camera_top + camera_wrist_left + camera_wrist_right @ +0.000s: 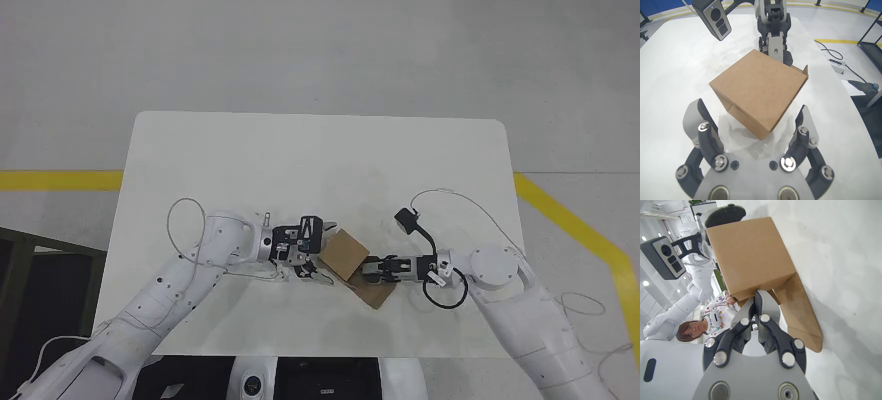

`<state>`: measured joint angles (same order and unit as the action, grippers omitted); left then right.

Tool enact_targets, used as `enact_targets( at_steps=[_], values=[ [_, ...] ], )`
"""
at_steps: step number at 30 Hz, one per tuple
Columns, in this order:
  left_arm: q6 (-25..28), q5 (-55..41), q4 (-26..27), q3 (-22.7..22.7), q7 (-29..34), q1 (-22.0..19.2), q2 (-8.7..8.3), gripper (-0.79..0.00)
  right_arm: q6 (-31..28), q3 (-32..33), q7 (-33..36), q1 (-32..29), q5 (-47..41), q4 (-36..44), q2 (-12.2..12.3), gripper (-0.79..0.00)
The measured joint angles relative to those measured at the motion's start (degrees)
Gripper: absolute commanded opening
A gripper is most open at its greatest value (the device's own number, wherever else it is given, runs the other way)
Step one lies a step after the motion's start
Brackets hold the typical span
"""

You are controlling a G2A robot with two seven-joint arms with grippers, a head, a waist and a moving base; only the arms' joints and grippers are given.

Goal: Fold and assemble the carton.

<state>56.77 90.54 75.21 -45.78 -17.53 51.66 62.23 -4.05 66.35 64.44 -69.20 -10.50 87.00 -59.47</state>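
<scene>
My right gripper [755, 292] is pinched shut on the carton [749, 256] wall at its open end, holding the body squared up on the table [300, 150]. My left gripper [751, 105] is spread wide, with the carton's closed corner just ahead of its fingertips, not touching. The body looks formed (good). The flap [800, 313] beside the right fingers lies unfolded, so I judge the end closing is left.

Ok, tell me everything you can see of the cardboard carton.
Plain brown cardboard carton, folded into a box body, on the white table between the arms. Its end toward the right gripper is open, a long flap lying out along the table. That gripper is shut on a wall edge there. The left gripper is open by the opposite corner, not touching.
</scene>
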Motion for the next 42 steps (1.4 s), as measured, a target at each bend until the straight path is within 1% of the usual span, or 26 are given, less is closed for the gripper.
enact_targets(
  at_steps=[9,14,16,18,24,28,34,38,42],
  values=[
    [0.1,0.4,-1.0,-0.9,-0.3,-0.3,-0.25,0.000,0.2,4.3,-1.4,-1.2,0.2,0.9,1.0,-0.785],
    [0.0,0.5,-0.9,-1.5,-0.5,-0.1,-0.47,0.000,0.2,3.7,-0.8,0.0,0.2,1.5,1.0,-0.785],
    [0.0,0.5,-0.7,-1.5,-0.6,0.0,-0.49,0.000,1.2,4.5,-0.7,0.1,0.4,1.9,1.2,-0.785],
    [0.2,0.4,-0.5,-1.4,-0.8,0.1,-0.48,0.000,2.5,5.8,0.2,-0.8,0.6,3.2,1.6,-0.785],
    [0.6,1.0,-0.4,-1.0,-1.5,-0.1,-0.41,0.000,4.7,10.9,1.2,-7.8,2.2,9.4,3.0,-0.785],
    [0.4,1.2,-0.7,-0.6,-2.2,-0.8,-0.20,0.000,4.0,11.6,-0.5,-12.9,2.7,12.7,3.4,-0.785],
    [0.3,1.7,-1.9,0.3,-3.3,-1.8,0.18,0.000,2.3,9.5,-6.0,-18.0,3.7,14.6,3.2,-0.785],
    [0.2,1.8,-2.6,0.9,-3.9,-2.3,0.44,0.000,1.4,8.2,-10.0,-18.8,3.3,14.8,2.9,-0.785],
    [0.0,2.0,-3.0,1.4,-4.4,-2.7,0.66,0.000,1.1,6.7,-12.7,-17.8,3.4,14.4,2.5,-0.785]
  ],
)
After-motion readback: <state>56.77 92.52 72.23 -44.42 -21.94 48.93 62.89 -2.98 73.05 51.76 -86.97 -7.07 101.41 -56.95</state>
